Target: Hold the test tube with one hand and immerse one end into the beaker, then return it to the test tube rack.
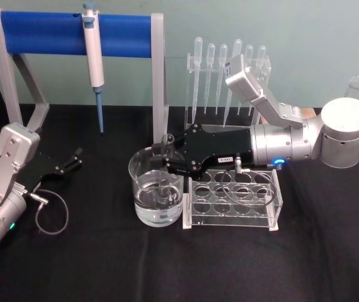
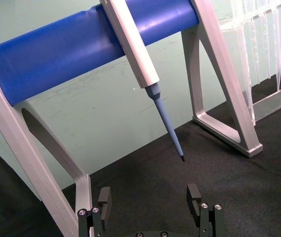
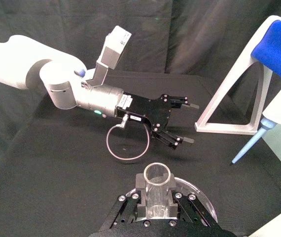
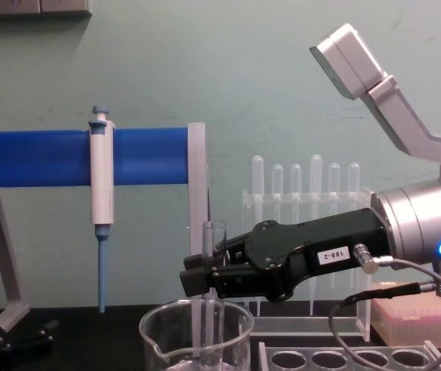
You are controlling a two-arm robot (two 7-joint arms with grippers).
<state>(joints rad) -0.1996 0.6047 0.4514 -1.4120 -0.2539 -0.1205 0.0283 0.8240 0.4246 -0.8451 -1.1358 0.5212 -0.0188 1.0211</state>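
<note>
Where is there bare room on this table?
Bare cloth runs along the front edge, before the beaker and test tube rack, and between the left gripper and beaker. Crowded around the right gripper holding the test tube in the beaker.

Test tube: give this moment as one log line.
right jaws shut on test tube | lower end in beaker | left jaws open, parked left | rack beside beaker

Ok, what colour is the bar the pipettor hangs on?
The bar is blue, clearest in the chest view.
</note>
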